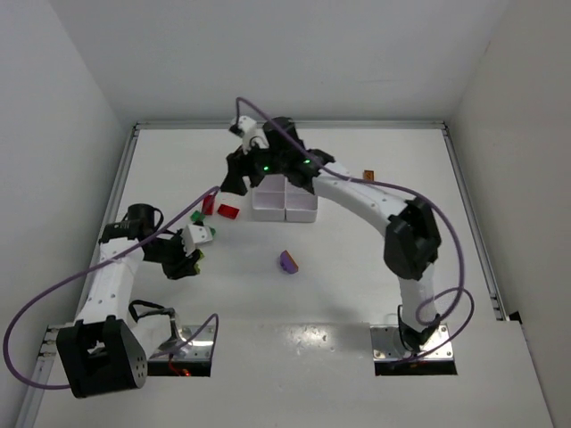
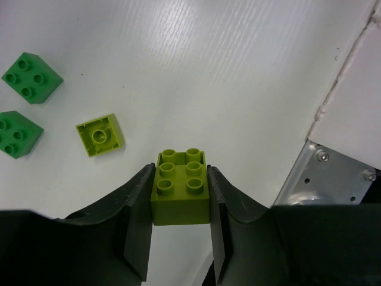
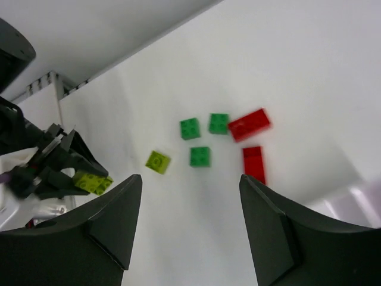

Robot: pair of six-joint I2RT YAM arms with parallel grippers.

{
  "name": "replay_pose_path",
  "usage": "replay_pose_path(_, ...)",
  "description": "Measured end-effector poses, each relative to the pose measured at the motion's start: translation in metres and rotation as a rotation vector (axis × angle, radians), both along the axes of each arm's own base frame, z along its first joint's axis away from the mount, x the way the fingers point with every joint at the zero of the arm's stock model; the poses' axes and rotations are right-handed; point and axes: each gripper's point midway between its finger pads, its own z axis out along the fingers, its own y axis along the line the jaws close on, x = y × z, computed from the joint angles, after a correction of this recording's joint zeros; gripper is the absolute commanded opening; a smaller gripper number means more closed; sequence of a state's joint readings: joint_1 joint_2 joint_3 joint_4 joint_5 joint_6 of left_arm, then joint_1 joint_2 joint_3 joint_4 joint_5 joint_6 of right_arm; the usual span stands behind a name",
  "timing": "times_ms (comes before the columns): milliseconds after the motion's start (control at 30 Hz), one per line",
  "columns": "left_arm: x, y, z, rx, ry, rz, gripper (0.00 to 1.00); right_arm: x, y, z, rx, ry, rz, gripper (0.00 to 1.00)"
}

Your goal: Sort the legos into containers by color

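On white table [image 1: 357, 294] between pale walls, left claw [image 2: 180, 173] clamping lime brick [image 2: 180, 199], right claw [image 3: 189, 179] spread, empty

No legible text, label, brand name, number or sign can be read in any of the three views.
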State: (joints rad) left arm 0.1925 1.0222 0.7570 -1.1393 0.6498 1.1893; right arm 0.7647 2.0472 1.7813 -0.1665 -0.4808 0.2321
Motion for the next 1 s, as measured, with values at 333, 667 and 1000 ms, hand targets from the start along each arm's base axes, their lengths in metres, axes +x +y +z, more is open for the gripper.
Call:
replay_pose_path(333,0.011,-0.008,-0.045,0.052,0.111,-0.024,0.17,0.003,-0.156,-0.034,-0.166,0.056,-0.174,0.67)
replay_pose_path(667,0.024,-0.002,-0.074,0.110,0.173,0.002,0.40,-0.024,-0.215,-0.079,-0.289,0.162,-0.196,0.67)
replay_pose_path(1000,0.040,-0.007,-0.076,0.082,0.182,0.048,0.78,-0.054,-0.214,-0.087,-0.327,0.152,-0.119,0.68)
